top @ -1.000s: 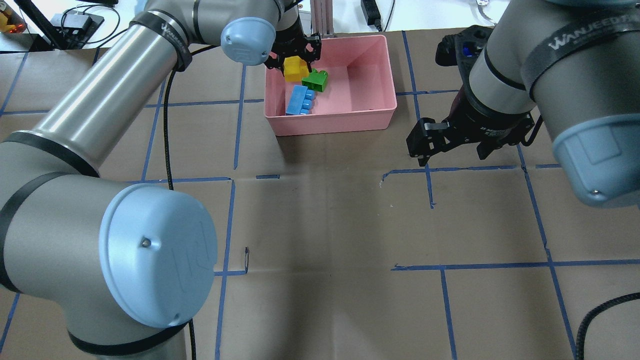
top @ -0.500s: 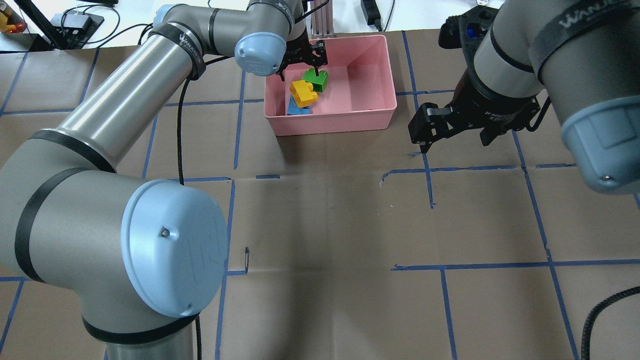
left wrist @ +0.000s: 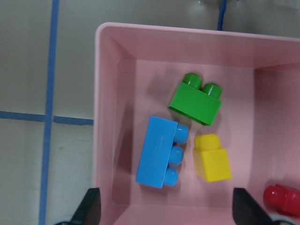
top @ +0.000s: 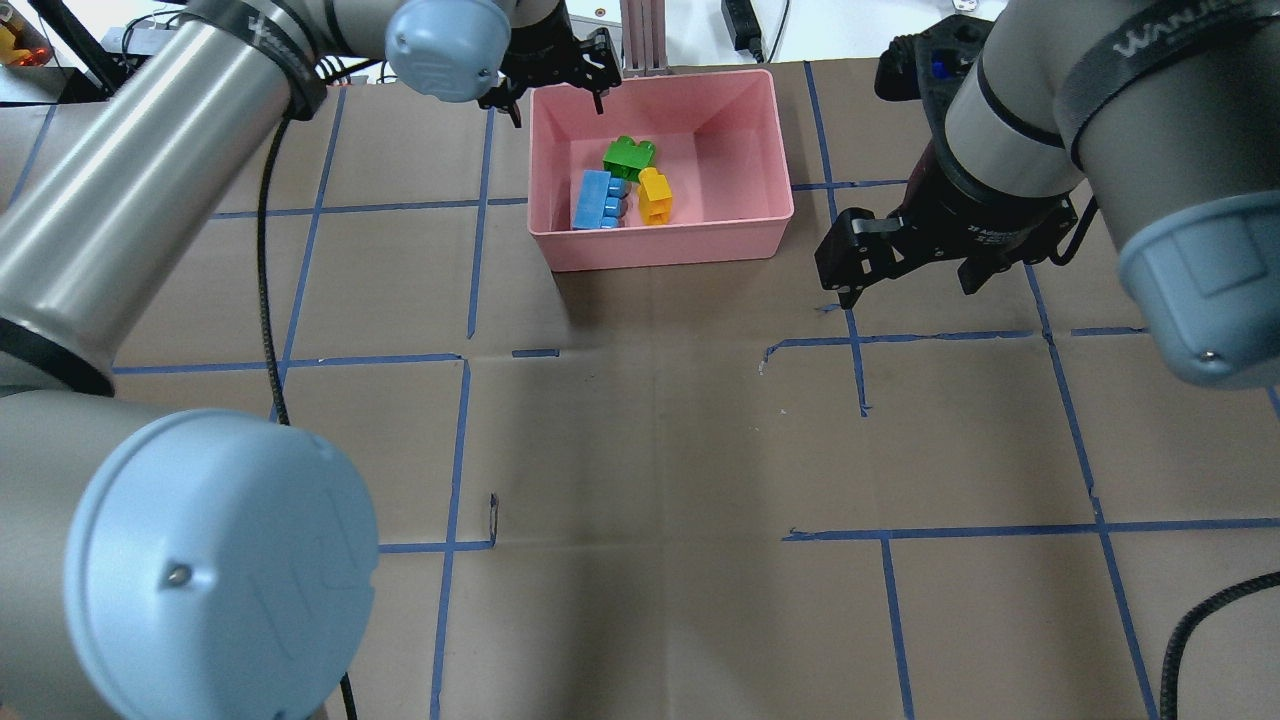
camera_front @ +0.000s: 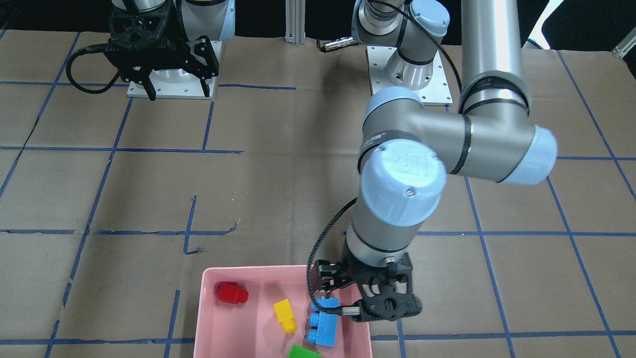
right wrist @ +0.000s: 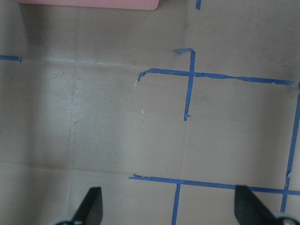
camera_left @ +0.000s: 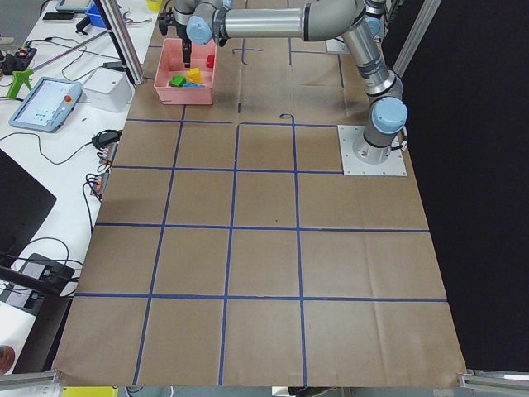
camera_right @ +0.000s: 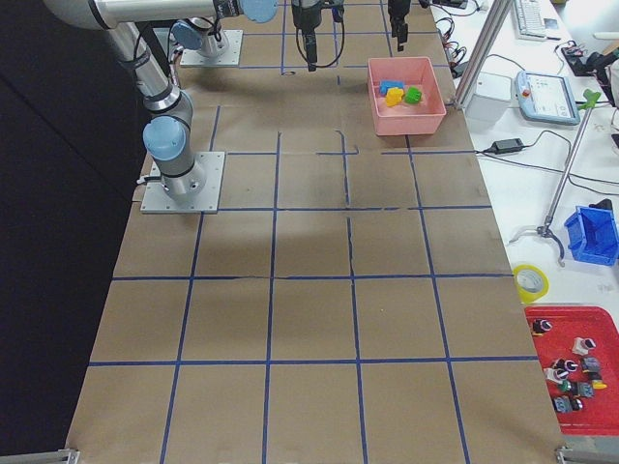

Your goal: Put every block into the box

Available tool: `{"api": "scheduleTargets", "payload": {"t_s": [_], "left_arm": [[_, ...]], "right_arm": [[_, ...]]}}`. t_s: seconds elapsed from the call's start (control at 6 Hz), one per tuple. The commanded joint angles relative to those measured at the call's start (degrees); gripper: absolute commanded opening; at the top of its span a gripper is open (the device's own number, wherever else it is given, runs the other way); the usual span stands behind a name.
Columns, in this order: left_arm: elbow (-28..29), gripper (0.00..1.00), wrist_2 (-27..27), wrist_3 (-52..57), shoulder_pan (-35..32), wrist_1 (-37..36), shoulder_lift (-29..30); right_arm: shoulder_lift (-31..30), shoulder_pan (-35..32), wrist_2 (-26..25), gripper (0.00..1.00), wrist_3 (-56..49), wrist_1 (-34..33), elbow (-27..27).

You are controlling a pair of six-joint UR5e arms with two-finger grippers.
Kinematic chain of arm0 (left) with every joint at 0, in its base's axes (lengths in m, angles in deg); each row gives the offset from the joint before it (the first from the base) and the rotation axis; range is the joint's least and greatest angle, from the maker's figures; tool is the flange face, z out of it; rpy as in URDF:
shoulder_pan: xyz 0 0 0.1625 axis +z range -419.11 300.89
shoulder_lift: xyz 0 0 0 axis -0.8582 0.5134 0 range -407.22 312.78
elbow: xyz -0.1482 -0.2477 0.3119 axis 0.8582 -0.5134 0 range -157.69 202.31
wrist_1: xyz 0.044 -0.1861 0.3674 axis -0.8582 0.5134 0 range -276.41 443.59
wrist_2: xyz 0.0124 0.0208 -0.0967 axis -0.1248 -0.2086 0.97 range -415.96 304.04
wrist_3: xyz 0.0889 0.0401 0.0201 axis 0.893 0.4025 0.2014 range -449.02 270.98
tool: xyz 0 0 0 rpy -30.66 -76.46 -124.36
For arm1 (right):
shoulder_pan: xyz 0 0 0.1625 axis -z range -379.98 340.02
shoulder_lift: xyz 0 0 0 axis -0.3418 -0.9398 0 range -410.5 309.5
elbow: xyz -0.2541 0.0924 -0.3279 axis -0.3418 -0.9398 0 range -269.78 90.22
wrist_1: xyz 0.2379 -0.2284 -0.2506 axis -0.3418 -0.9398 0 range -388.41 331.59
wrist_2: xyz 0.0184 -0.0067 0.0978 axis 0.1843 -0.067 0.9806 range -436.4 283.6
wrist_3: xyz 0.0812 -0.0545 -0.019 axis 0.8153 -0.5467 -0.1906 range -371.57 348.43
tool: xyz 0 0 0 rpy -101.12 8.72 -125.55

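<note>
**First inspector:** Where do we place the box and its contents?

**Second inspector:** In the overhead view we log the box (top: 660, 250) at 12 o'clock on the table (top: 650, 450), close to the far edge. All four bricks lie inside it. Taking the box floor as the dial, the green brick (top: 630, 158) is toward 12 o'clock. The blue brick (top: 597, 199) is at 8 o'clock, lying on its side with its three studs facing the yellow brick (top: 655, 195). The yellow one lies at 3 o'clock of the blue, just beside it, and we cannot tell whether they touch. The red brick (left wrist: 281, 199) sits in the box corner at 4 o'clock of the yellow in the left wrist view. In the overhead view the near wall hides it.

**First inspector:** What do we enter for the left gripper?

**Second inspector:** The left gripper (top: 558, 112) hangs above the box's 11 o'clock corner. Its jaws are spread wide, and its own camera shows both fingertips far apart with nothing between them. It touches no brick.

**First inspector:** And for the right?

**Second inspector:** The right gripper (top: 908, 290) is at about 4 o'clock of the box, well clear of it and above bare table crossed by blue tape (right wrist: 190, 82). Its jaws are likewise parted wide and hold nothing.

**First inspector:** Where do we stand on the task?

**Second inspector:** We note every brick within the box walls and none on the table.
</note>
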Motion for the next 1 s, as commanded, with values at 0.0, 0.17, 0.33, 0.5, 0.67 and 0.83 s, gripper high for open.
{"api": "scheduleTargets", "payload": {"t_s": [0.0, 0.17, 0.33, 0.5, 0.67, 0.83], "left_arm": [[-11.73, 0.99, 0.06, 8.8, 5.66, 3.59, -12.24], [-17.99, 0.99, 0.14, 15.29, 9.6, 3.68, -18.22], [-23.01, 1.0, 0.06, 16.31, 10.34, 4.37, -24.02], [-25.5, 1.0, -0.12, 16.41, 10.17, 7.51, -28.08], [-25.78, 1.0, -0.03, 16.24, 9.99, 8.76, -29.52], [-25.79, 1.0, 0.23, 16.06, 9.82, 8.77, -29.44]], "right_arm": [[-0.01, -0.01, 0.23, 1.0, 0.09, 0.26, -0.31], [-0.01, -0.01, 0.32, 1.0, 0.35, 0.27, -0.4], [-0.01, 0.08, 0.4, 1.0, 0.35, 0.27, -0.4], [0.08, 0.08, 0.58, 1.0, 0.44, 0.27, -0.49], [-0.01, 0.08, 0.67, 1.0, 0.44, 0.27, -0.49], [-0.01, 0.08, 0.58, 1.0, 0.44, 0.27, -0.4]]}}
